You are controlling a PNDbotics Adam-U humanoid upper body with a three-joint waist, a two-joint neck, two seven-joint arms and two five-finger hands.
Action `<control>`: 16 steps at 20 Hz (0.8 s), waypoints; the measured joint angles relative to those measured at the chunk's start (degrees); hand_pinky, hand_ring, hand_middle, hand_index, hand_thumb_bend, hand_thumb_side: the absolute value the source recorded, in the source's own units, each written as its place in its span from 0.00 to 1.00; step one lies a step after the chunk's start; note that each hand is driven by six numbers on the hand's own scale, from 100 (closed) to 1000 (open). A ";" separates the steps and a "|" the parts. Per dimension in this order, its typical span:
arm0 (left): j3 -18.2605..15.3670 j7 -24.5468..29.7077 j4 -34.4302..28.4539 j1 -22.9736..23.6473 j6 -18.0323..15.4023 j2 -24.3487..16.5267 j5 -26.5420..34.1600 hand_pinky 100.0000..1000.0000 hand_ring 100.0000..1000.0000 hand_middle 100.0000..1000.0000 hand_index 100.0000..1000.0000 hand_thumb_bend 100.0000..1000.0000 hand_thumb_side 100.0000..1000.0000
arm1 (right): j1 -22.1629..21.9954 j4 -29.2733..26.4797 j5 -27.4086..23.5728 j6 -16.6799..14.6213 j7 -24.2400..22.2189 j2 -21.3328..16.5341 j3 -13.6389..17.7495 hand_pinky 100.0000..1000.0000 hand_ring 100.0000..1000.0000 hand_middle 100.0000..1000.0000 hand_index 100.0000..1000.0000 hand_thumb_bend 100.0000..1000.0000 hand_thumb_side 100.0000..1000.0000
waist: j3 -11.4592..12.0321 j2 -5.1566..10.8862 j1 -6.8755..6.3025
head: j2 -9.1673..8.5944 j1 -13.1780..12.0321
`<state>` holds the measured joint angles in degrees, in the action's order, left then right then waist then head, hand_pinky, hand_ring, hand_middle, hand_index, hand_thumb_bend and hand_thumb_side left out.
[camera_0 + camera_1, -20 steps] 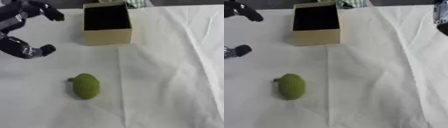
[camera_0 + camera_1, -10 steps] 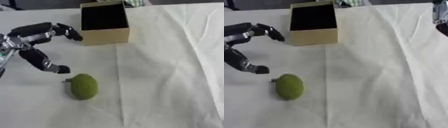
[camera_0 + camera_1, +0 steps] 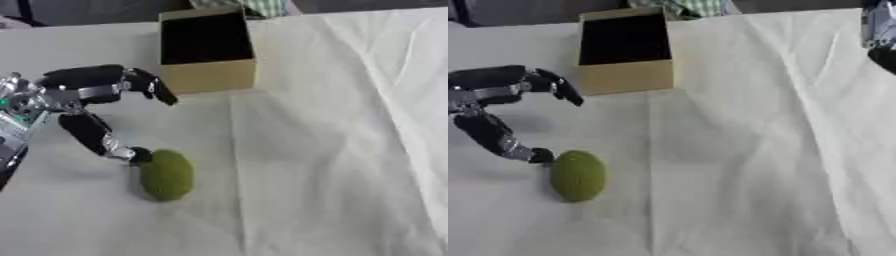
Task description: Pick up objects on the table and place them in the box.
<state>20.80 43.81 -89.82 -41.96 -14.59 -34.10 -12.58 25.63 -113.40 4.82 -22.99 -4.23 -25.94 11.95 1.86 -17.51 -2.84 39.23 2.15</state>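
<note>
I looked down on a table covered by a white cloth (image 3: 332,150), creased with a long fold running toward me down the middle and another slanting along the right side. Beyond the far edge the room was dark, with only a scrap of green-and-white checked fabric (image 3: 680,7) showing behind the box, too cut off to say what it was. At the left my left hand (image 3: 83,95) came in over the cloth, its forearm cropped by the picture's edge; the fingers (image 3: 144,85) were spread wide and reached out toward the box, while the thumb (image 3: 109,142) curved down, its tip touching or just beside the upper left end of the fruit, I could not tell which. Nothing was gripped between them. The fruit (image 3: 166,175), a green oval thing with a dull rough skin, lay on the cloth near the left of centre, well short of the box; I could not make out what kind it was. The box (image 3: 207,52), tan cardboard and open on top, stood at the far middle, its inside black and unreadable. At the upper right corner a dark bit of my right hand (image 3: 882,35) poked in, too cropped to tell how its fingers stood.
</note>
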 measured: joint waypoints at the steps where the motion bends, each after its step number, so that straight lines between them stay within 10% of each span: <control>1: 0.01 0.94 0.25 0.54 1.59 0.01 0.83 0.76 0.79 0.73 0.89 0.44 0.42 | -0.01 0.00 -0.01 0.08 -0.01 0.00 0.00 0.87 0.87 0.56 0.77 0.00 0.10 | -0.03 0.17 -0.07 | 0.01 0.00; 7: -0.82 5.08 2.40 4.31 7.85 0.54 4.84 0.77 0.81 0.74 0.91 0.50 0.44 | -0.12 0.00 -0.34 0.57 0.14 0.61 0.00 0.87 0.86 0.57 0.77 0.00 0.10 | -0.06 2.03 -0.27 | 1.21 0.00; 16: -5.06 -0.34 7.70 7.67 -0.18 2.01 1.11 0.76 0.79 0.72 0.90 0.51 0.46 | -0.52 0.00 -0.92 1.39 0.59 1.52 0.00 0.87 0.86 0.57 0.76 0.00 0.10 | -0.03 4.44 -0.51 | 4.33 0.35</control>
<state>15.74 43.46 -82.13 -34.28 -14.78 -32.09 -11.47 25.11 -113.40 3.90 -21.60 -3.64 -24.42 11.95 1.83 -13.07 -3.35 43.56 2.50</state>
